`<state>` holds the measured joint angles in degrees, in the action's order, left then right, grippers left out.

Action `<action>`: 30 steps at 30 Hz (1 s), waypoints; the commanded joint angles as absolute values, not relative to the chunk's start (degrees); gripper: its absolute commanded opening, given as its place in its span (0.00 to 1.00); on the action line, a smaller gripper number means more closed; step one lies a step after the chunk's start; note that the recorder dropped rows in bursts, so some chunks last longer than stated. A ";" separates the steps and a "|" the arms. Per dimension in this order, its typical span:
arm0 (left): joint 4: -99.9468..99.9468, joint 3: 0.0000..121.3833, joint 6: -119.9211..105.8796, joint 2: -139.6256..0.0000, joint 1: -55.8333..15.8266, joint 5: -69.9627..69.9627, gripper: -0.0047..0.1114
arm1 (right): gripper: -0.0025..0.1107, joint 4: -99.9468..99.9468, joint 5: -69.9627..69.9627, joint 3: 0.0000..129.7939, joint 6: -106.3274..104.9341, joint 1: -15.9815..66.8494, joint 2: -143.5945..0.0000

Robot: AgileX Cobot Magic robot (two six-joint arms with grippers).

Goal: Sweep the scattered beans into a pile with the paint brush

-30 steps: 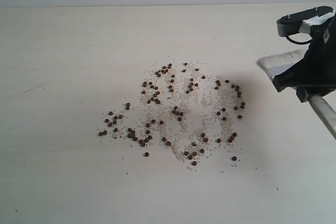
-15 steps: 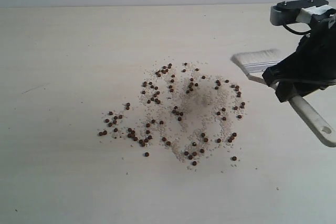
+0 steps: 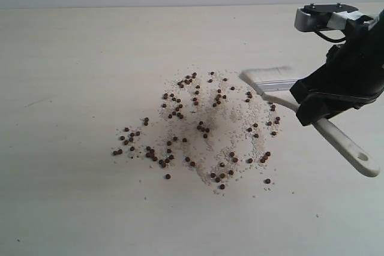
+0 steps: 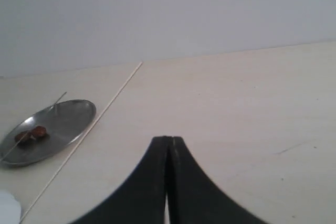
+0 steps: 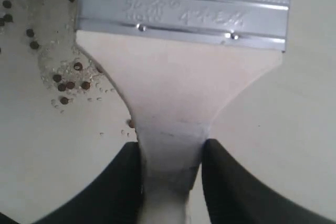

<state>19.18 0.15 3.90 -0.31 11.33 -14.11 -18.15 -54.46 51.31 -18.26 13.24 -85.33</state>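
Dark reddish-brown beans (image 3: 198, 127) lie scattered over the table among whitish grains, spread wide and not heaped. My right gripper (image 3: 309, 107) is shut on the light wooden handle of the paint brush (image 3: 282, 88). The brush is tilted, its pale bristles (image 3: 264, 76) at the upper right edge of the scatter and its holed handle end (image 3: 363, 159) pointing toward the lower right. In the right wrist view the handle sits between the fingers and the silver ferrule (image 5: 184, 11) beyond them, with a few beans (image 5: 68, 82) beside the brush. My left gripper (image 4: 169, 142) is shut and holds nothing.
In the left wrist view a small metal dish (image 4: 50, 129) with a brown lump and a thin stick (image 4: 89, 129) lie on the table away from the beans. The pale table (image 3: 72, 58) extends on all sides of the scatter.
My right gripper has carried the brush leftward and down, from the right edge of the view to the upper right rim of the scattered beans. The beans have not moved.
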 commanded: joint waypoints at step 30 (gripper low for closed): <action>39.35 3.28 50.71 -17.73 11.38 42.77 0.04 | 0.02 -19.34 -63.73 62.28 -21.19 13.37 -84.75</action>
<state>33.15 0.52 49.70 -10.06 11.33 39.80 -18.91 -62.97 60.59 -20.37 13.24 -85.33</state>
